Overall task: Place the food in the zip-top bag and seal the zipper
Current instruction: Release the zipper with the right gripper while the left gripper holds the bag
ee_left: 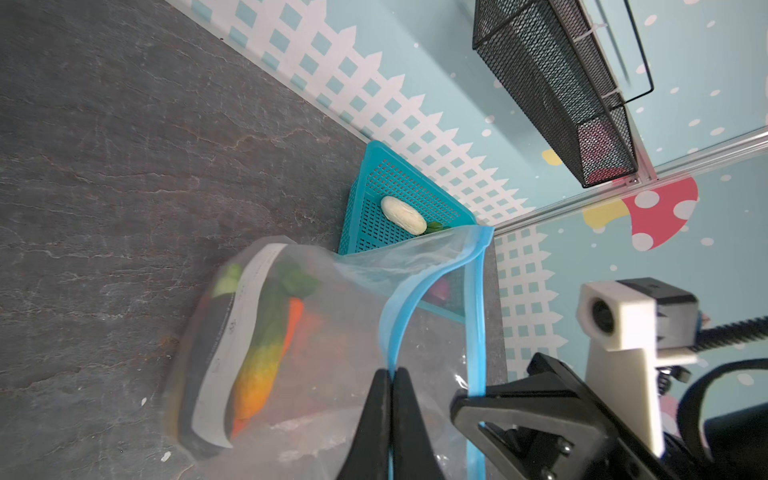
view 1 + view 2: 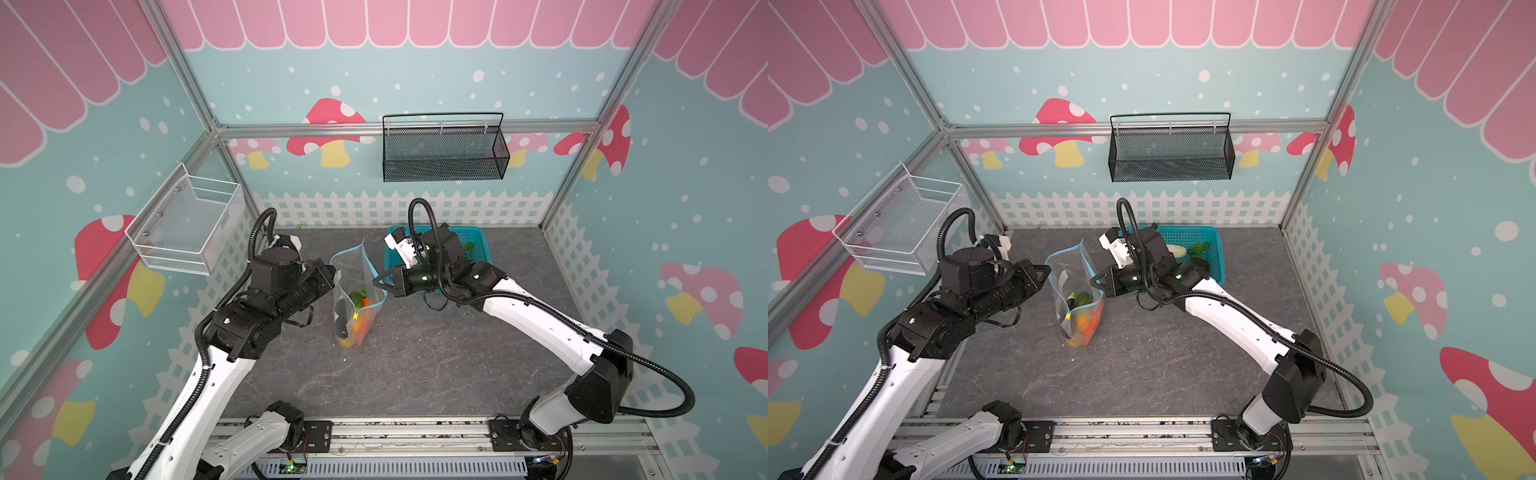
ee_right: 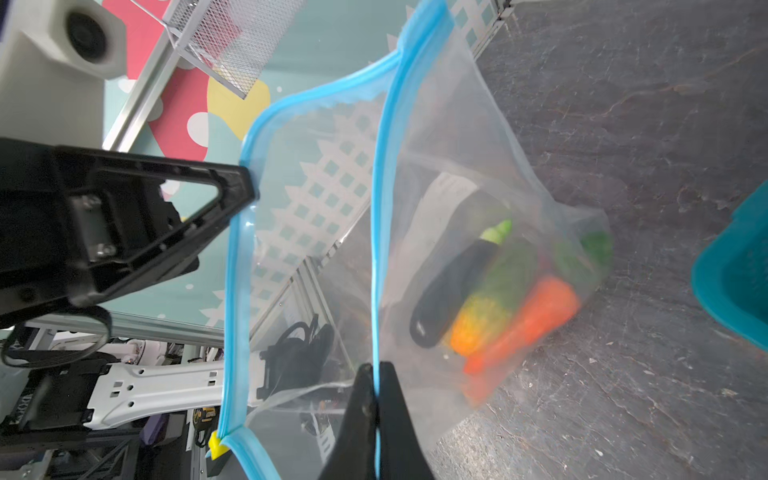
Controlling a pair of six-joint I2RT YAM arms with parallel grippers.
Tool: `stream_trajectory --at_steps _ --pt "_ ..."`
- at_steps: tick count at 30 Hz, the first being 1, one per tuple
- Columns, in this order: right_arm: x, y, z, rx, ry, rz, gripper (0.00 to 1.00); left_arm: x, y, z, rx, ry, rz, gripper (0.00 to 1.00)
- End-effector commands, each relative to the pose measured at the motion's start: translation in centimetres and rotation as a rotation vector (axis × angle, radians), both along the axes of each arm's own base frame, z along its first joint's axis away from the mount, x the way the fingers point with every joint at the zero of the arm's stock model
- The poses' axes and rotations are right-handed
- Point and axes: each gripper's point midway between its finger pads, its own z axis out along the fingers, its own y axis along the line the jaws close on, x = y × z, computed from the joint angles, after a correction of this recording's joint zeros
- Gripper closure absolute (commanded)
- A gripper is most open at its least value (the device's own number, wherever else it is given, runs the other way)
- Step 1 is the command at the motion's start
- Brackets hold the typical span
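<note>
Both pinch the zipper (image 3: 380, 208): left end effector (image 1: 391, 371) at nine o'clock of the bag (image 2: 350, 266), right end effector (image 3: 377, 368) at three; food (image 3: 532, 316) lies inside.

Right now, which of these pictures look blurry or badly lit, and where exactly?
Left wrist view: the food inside the zip-top bag is soft and smeared, while the teal basket is crisp. Right wrist view: same blur on the food, tabletop sharp. Both top views: sharp and evenly lit, no strong glare.

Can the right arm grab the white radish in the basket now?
Probably not yet: the right tool is shut on the zipper. The radish lies uncovered in the basket nearby, if it lets go.
</note>
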Motion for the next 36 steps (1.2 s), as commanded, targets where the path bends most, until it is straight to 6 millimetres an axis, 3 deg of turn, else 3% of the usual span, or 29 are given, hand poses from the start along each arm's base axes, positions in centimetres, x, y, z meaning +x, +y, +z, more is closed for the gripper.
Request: stream_trajectory --at_steps 1,6,10,15,20,24,31,36 --pt "1.1 -1.1 -1.0 0.029 0.019 -0.038 0.95 0.6 -2.8 -1.1 0.003 0.018 -0.089 1.0" --pt "2.4 -3.8 -3.4 -0.002 0.037 -0.106 0.92 1.3 -6.9 -3.3 0.02 0.046 -0.172 1.0" --pt "2.7 -5.7 -4.4 -0.018 0.045 -0.144 0.87 1.9 -8.7 -5.5 0.008 0.09 -0.206 1.0" --pt "2.8 -8.2 -5.2 -0.053 0.045 -0.198 0.66 2.2 -10.9 -7.6 0.001 0.122 -0.246 1.0" --pt "4.4 -12.5 -6.1 -0.15 -0.026 -0.287 0.51 2.0 -13.8 -9.0 -0.057 0.144 -0.367 0.97" --pt "7.4 -15.4 -7.4 -0.306 -0.091 -0.365 0.47 2.1 -14.2 -10.1 -0.052 0.167 -0.379 0.97" --pt "12.4 -22.6 -11.4 -0.709 -0.112 -0.54 0.32 1.7 -14.1 -12.4 -0.006 0.212 -0.364 1.0" --pt "14.7 -25.3 -14.0 -0.852 -0.033 -0.559 0.28 1.5 -14.4 -12.8 0.01 0.235 -0.385 1.0"
